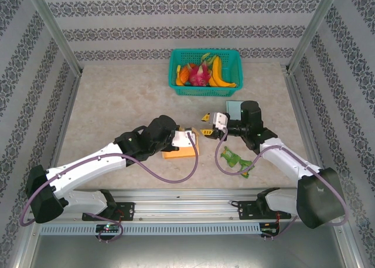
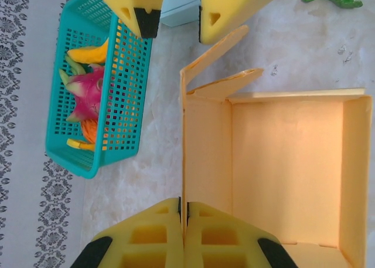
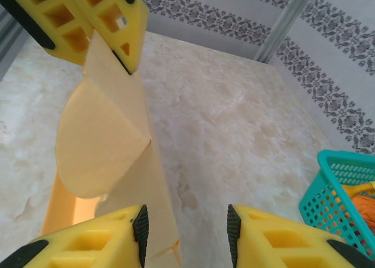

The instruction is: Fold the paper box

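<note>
The orange paper box (image 1: 179,152) sits mid-surface (image 1: 117,104). The left end effector (image 2: 183,212) is pressed together on the box's side wall. The right end effector (image 3: 187,227) stands spread beside the raised end flap (image 2: 217,48). Closing off-centre may crease or tear this flap, and pulling may strip the wall from the left pinch.

Bare tabletop (image 1: 117,98) lay open from 10 to 11 o'clock of the box (image 1: 176,153). The basket (image 1: 205,91) closed off 12 o'clock, well apart. A green toy (image 1: 236,160) sat near at 4 o'clock. The left pincer (image 2: 183,204), clamped on the box wall, and the spread right pincer (image 1: 206,124) crowded its 1 o'clock corner.
</note>
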Robot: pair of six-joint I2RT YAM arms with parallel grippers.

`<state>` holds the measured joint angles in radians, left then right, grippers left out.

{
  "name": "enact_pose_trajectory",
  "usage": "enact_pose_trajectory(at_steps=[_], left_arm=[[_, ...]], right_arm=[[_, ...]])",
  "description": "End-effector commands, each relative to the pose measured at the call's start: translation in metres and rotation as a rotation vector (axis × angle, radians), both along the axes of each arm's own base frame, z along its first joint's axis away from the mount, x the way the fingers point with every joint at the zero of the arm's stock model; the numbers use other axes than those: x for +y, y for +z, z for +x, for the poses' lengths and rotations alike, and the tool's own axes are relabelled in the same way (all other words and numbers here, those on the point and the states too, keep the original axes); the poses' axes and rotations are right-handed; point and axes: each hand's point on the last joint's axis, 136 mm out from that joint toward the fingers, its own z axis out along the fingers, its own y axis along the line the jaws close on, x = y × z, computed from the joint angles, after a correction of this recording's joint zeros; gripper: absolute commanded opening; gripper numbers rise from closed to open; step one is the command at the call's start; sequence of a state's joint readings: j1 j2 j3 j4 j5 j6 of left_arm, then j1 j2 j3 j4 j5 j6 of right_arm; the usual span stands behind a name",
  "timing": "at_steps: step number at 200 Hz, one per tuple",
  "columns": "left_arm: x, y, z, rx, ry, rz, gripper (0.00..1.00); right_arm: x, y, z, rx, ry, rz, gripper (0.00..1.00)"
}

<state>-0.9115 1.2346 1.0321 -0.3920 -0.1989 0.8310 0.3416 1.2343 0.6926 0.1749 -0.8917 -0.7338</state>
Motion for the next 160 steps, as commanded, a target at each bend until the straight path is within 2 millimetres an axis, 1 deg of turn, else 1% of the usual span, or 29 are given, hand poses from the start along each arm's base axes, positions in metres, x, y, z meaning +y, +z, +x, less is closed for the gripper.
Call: enact_pose_trajectory(at_steps=[1,51,100,123,160], left_arm=[[-0.006,0.012,-0.003,-0.043,-0.028,-0.034,0.0],[-0.008,0.016,-0.007,-0.06,-0.037,-0.039,0.0],[-0.008,0.02,-0.01,-0.076,-0.045,-0.047,0.0],[-0.009,0.023,-0.012,-0.081,-0.053,-0.052,0.0],[-0.009,0.02,-0.013,-0.077,-0.059,-0.046,0.0]], right_arm=[[0.01,0.004,-0.011,-0.007,0.092,-0.012,0.42],[0.023,-0.004,-0.015,0.004,0.143,-0.026,0.43],[0.028,-0.015,-0.014,0.033,0.165,-0.035,0.43],[0.033,-0.013,-0.017,0.029,0.185,-0.028,0.43],[0.035,-0.006,-0.019,0.021,0.201,-0.023,0.42]])
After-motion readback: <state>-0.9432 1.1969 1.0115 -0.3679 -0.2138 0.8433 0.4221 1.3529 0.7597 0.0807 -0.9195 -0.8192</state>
